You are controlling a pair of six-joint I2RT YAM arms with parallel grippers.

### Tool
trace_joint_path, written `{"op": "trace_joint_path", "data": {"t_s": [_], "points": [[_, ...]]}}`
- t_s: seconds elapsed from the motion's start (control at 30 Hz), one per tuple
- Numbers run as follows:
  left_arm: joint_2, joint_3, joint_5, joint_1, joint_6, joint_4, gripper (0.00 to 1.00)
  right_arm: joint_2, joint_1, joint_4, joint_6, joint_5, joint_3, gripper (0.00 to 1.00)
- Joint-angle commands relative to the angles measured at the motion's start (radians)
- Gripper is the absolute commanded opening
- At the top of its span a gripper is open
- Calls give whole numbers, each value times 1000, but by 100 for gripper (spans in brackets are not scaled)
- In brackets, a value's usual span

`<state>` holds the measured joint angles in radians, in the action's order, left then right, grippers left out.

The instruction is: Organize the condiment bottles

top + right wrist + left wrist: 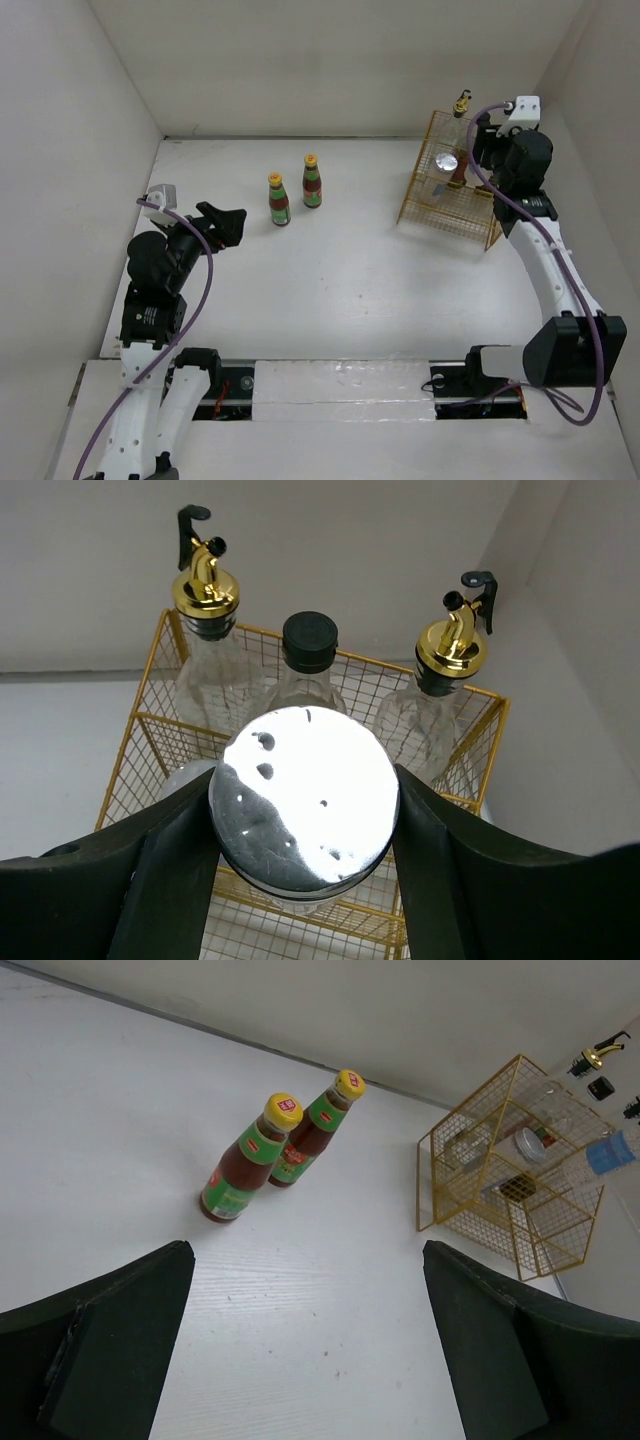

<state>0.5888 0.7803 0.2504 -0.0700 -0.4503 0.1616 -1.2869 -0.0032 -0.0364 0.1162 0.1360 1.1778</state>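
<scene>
Two red-sauce bottles with green necks and yellow caps [279,200] [313,182] stand side by side on the table; the left wrist view shows them too [245,1165] [318,1130]. My left gripper [225,222] [310,1360] is open and empty, short of them. My right gripper [492,139] [305,820] is shut on a white silver-lidded shaker [305,795] over the front of the yellow wire rack [150,720]. Behind it in the rack stand two clear gold-spout bottles [205,585] [452,655] and a black-capped bottle [309,640].
The rack [440,205] stands at the far right near the right wall. White walls close the table on the left, back and right. Another white shaker [180,780] shows partly behind my right gripper's left finger.
</scene>
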Motion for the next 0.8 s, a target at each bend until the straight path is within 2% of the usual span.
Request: {"op": "trace_joint_path", "data": {"t_s": [0.0, 0.13, 0.27, 0.57, 0.77], "points": [[-6, 2, 16, 6, 5, -48, 95, -9, -17, -157, -36, -38, 51, 24], [-6, 2, 16, 6, 5, -48, 95, -31, -27, -221, -52, -3, -4, 22], [-6, 2, 27, 6, 5, -48, 95, -49, -54, -351, -85, -70, -64, 21], [5, 2, 36, 6, 5, -57, 95, -109, -75, -442, -130, -125, -122, 21], [5, 2, 36, 6, 5, -57, 95, -157, -75, -433, -141, -125, -133, 23]]}}
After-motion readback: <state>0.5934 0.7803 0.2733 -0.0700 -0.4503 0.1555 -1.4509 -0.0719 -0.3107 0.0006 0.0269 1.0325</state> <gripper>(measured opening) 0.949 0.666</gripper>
